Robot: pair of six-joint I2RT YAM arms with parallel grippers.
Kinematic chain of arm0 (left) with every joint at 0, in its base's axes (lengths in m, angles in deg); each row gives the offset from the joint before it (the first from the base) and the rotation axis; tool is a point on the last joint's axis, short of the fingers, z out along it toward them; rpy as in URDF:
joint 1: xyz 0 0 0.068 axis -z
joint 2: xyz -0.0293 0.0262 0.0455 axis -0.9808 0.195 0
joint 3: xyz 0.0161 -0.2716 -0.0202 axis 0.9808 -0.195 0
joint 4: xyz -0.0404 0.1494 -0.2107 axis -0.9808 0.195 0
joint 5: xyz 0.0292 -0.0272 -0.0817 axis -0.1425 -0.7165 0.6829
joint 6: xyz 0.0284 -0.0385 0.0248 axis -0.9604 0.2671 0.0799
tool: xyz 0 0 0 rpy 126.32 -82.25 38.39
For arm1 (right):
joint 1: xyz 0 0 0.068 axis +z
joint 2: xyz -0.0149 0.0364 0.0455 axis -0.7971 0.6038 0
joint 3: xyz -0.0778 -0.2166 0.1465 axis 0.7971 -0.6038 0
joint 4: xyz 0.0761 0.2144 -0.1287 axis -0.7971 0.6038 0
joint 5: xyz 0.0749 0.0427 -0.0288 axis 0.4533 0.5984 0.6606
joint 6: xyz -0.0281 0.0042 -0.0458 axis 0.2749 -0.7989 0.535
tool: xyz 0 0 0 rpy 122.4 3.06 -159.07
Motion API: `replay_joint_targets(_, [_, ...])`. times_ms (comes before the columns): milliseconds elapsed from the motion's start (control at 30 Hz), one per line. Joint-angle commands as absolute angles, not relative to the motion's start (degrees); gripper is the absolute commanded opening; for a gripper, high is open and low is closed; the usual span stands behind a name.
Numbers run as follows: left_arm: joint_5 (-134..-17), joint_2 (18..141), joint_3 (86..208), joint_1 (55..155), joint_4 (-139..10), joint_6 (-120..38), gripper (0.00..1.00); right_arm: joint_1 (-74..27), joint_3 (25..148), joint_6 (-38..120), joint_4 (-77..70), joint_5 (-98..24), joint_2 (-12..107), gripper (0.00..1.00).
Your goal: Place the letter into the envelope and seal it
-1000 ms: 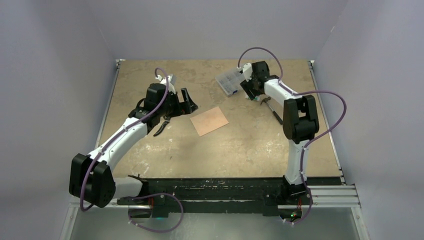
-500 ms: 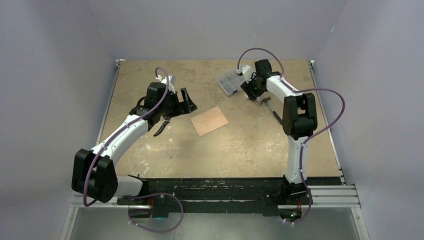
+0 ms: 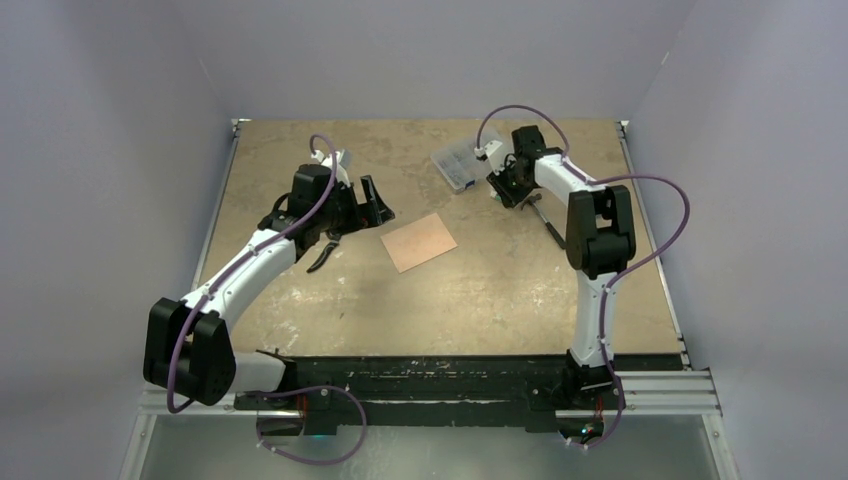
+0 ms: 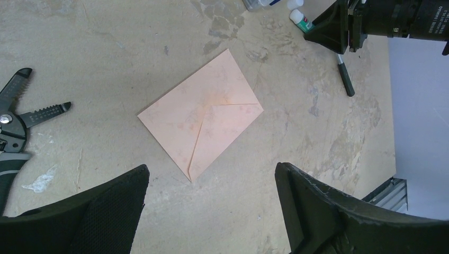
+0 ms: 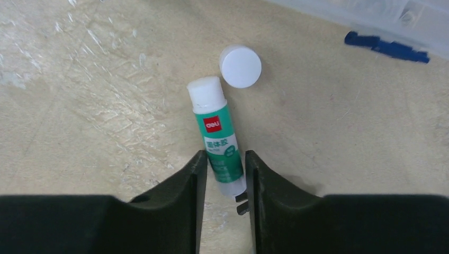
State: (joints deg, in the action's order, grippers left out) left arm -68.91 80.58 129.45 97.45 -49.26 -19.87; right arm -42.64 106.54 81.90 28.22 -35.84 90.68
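Note:
The envelope (image 3: 419, 241) lies flat mid-table, its pointed flap folded down onto its body; it also shows in the left wrist view (image 4: 204, 119). The letter is not in view. My left gripper (image 3: 365, 212) hovers just left of the envelope, jaws wide open and empty, as the left wrist view (image 4: 212, 168) shows. My right gripper (image 3: 508, 185) is at the back right, and in the right wrist view (image 5: 223, 161) it is closing on the lower end of a green-and-white glue stick (image 5: 218, 143) lying on the table. The stick's white cap (image 5: 240, 66) lies off, beside its tip.
A clear plastic box (image 3: 455, 163) stands behind the right gripper. A dark-handled hammer (image 3: 545, 222) lies to the right of the envelope. Black wire strippers (image 4: 16, 121) lie left of the envelope, under the left arm. Walls enclose the table on three sides.
The right wrist has shifted slightly toward the front by the plastic box. The left arm and the envelope have not moved.

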Motion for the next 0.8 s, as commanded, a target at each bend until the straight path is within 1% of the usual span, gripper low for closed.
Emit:
replay_joint_targets(0, [-67.9,79.4,129.9,96.9,-50.7,-20.8,0.88,-43.1,105.1,82.5,29.4,-36.5,90.4,0.28])
replay_joint_targets(33, [-67.8,79.1,129.8,96.9,-50.9,-20.6,0.88,-43.1,104.8,81.9,28.5,-39.0,90.7,0.17])
replay_joint_targets(67, [-67.8,79.0,129.8,96.9,-51.1,-20.6,0.88,-43.1,104.6,81.2,27.9,-40.6,91.1,0.09])
replay_joint_targets(100, [-67.8,78.8,129.8,96.9,-51.3,-20.5,0.88,-43.1,104.5,80.6,27.6,-40.8,91.3,0.04])
replay_joint_targets(133, [-67.7,78.6,129.7,96.9,-51.4,-20.3,0.88,-43.0,104.0,80.0,27.0,-40.6,91.0,0.01])
replay_joint_targets(233, [-67.8,77.9,129.5,96.9,-52.1,-20.0,0.87,-42.6,99.8,78.9,22.7,-36.9,85.5,0.0])
replay_joint_targets(400, [-66.1,76.8,128.9,96.9,-55.0,-18.4,0.87,-41.4,94.8,78.4,19.5,-23.5,73.9,0.0])
replay_joint_targets(500, [-62.2,75.6,127.8,97.0,-60.9,-16.8,0.87,-40.1,92.9,77.0,18.3,-14.1,68.2,0.0])
replay_joint_targets(600, [-59.2,74.1,125.9,97.1,-70.2,-14.9,0.87,-36.7,90.1,73.0,13.9,-6.8,62.6,0.0])
replay_joint_targets(700, [-56.1,73.4,124.3,97.7,-80.7,-13.5,0.86,-32.5,85.5,63.4,2.2,-0.6,56.4,0.01])
replay_joint_targets(767, [-54.8,73.6,123.7,98.6,-87.6,-13.3,0.85,-30.3,79.4,52.3,-13.7,3.7,51.7,0.01])
